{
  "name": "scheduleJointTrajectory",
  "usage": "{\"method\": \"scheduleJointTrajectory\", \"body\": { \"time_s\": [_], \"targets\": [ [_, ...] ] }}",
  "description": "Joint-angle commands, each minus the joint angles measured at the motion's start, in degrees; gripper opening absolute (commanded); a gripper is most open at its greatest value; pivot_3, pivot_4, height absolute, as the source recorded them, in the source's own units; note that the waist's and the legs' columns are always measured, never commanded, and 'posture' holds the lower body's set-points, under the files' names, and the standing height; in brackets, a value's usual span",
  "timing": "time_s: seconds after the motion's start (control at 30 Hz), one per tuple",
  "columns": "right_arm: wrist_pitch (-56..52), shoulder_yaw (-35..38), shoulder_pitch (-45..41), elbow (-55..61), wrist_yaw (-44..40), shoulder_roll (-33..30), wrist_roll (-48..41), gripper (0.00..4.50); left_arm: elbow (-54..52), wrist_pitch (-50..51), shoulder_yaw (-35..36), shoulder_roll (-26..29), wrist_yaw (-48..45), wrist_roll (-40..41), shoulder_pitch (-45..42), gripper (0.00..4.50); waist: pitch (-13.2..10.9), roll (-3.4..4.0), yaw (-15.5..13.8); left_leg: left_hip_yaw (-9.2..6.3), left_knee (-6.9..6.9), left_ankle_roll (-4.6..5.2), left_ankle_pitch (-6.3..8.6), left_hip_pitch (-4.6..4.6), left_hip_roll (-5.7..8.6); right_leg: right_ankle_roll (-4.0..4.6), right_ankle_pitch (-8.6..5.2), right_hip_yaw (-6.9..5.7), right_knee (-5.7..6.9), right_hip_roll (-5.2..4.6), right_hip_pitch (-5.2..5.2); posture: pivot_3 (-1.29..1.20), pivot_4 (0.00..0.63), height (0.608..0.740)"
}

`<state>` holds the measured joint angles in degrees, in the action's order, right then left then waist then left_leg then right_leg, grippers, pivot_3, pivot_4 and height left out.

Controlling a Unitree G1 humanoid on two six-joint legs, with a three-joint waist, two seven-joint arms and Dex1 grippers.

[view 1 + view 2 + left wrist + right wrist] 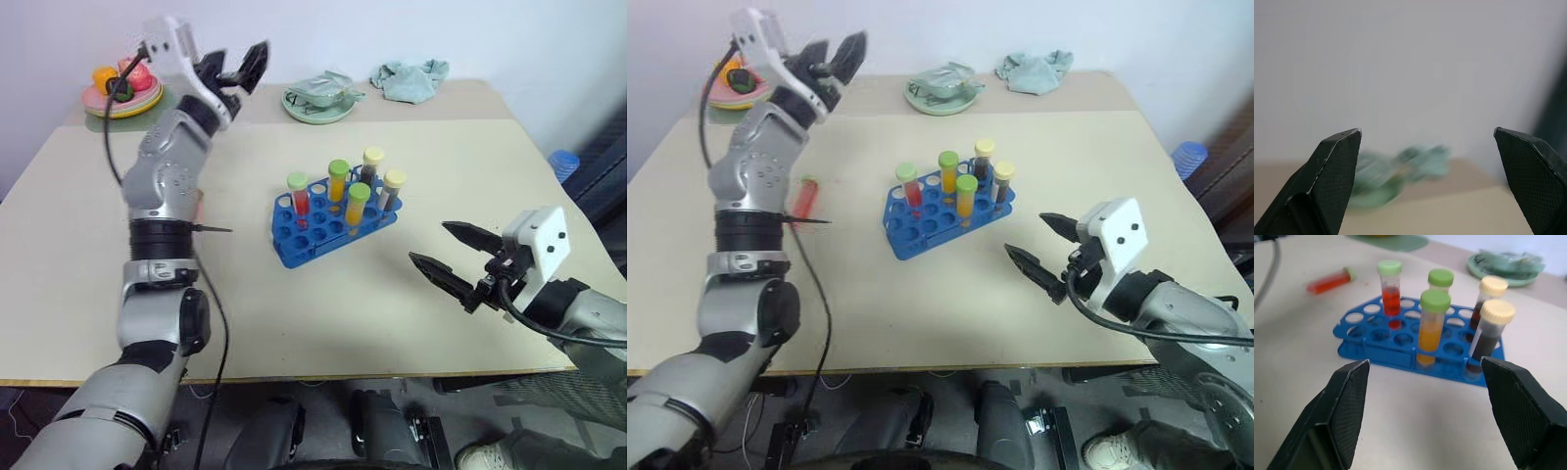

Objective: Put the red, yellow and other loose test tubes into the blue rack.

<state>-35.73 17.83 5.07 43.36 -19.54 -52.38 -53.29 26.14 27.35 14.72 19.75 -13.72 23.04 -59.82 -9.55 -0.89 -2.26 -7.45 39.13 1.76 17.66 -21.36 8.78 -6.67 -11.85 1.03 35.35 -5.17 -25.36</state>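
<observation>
Beige table (pixel 392 323), pale plain wall (pixel 323 34) behind, evenly lit

Beige table (pixel 392 323) under everything, pale wall behind. Far edge, middle: pale-green plate (pixel 318 106) with crumpled greenish stuff on it. Just right of it, apart: crumpled pale-green cloth (pixel 411 78). Far left corner: pink plate on green mat (pixel 122 103), holding orange and red pieces, too small to identify. Off table's right edge: blue ribbed object (pixel 565 162), partly cut off.

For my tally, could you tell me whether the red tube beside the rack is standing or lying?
Lying: the red tube rests flat on the table, outside the blue rack.
</observation>
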Motion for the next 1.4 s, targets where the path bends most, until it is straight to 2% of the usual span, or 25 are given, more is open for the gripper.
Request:
{"method": "scheduleJointTrajectory", "body": {
  "time_s": [0.03,0.23,0.3,0.4,0.63,0.83,1.07,1.4],
  "targets": [
    [1.71,-1.97,-2.63,-1.72,-3.83,1.26,2.54,3.71,-2.66,12.05,0.58,2.87,9.08,-3.21,0.65,4.44,0.00,0.00,0.01,0.00,-0.01,0.00,0.00,-0.01,0.00,0.00,0.00,0.00,0.00,0.00,-0.01,0.00,0.150,0.740],
    [1.85,-5.99,-8.10,-6.38,-8.98,2.89,5.91,3.71,-2.51,40.82,-1.98,7.81,14.54,-6.48,-3.07,4.44,-0.04,-0.07,-0.05,-0.03,0.00,-0.01,0.01,-0.07,0.01,0.00,0.00,-0.01,-0.01,0.01,-0.06,0.00,0.150,0.740],
    [1.97,-7.51,-10.35,-8.31,-10.72,3.43,7.06,3.71,1.51,45.90,-0.59,8.66,17.13,-8.18,-5.19,4.44,-0.05,-0.09,0.03,-0.04,0.00,-0.01,0.01,-0.07,0.01,-0.01,0.01,-0.02,0.00,0.01,-0.06,0.00,0.150,0.740],
    [1.78,-8.84,-12.87,-9.92,-12.23,4.67,8.31,3.71,8.09,47.41,-0.51,10.20,17.69,-10.18,-7.01,4.44,-0.03,-0.06,0.20,-0.03,-0.02,-0.05,0.02,-0.05,0.01,-0.01,0.01,-0.02,0.03,0.02,-0.10,0.00,0.150,0.740],
    [0.86,-9.25,-14.49,-10.44,-13.80,6.19,9.88,3.71,29.13,39.58,-2.47,12.74,15.62,-14.03,-12.87,4.44,-0.04,-0.06,0.08,-0.03,-0.02,-0.14,0.05,-0.06,-0.01,0.00,0.01,-0.02,0.04,0.06,-0.13,0.00,0.150,0.740],
    [-0.67,-8.09,-14.12,-9.28,-13.42,6.45,9.70,3.71,41.02,29.77,-4.39,11.38,12.61,-16.89,-17.84,4.44,-0.04,-0.06,-0.03,-0.06,-0.01,-0.13,0.06,-0.10,0.01,0.00,0.01,-0.06,-0.01,0.02,-0.11,0.00,0.150,0.740],
    [-2.20,-5.70,-12.14,-7.22,-13.15,6.06,9.07,3.71,47.21,23.66,-4.03,9.90,11.89,-18.10,-20.02,4.44,-0.04,-0.06,0.24,-0.05,-0.01,-0.13,0.06,-0.09,0.00,0.00,0.01,-0.04,0.04,0.01,-0.13,0.00,0.150,0.740],
    [-5.24,-3.64,-11.52,-4.53,-11.84,6.16,7.77,3.71,49.52,21.32,-2.39,9.77,12.84,-18.11,-18.53,4.44,-0.04,-0.06,0.12,-0.04,0.00,-0.13,0.06,-0.10,-0.01,0.00,0.01,-0.03,0.07,0.01,-0.15,0.00,0.150,0.740]
  ]
}}
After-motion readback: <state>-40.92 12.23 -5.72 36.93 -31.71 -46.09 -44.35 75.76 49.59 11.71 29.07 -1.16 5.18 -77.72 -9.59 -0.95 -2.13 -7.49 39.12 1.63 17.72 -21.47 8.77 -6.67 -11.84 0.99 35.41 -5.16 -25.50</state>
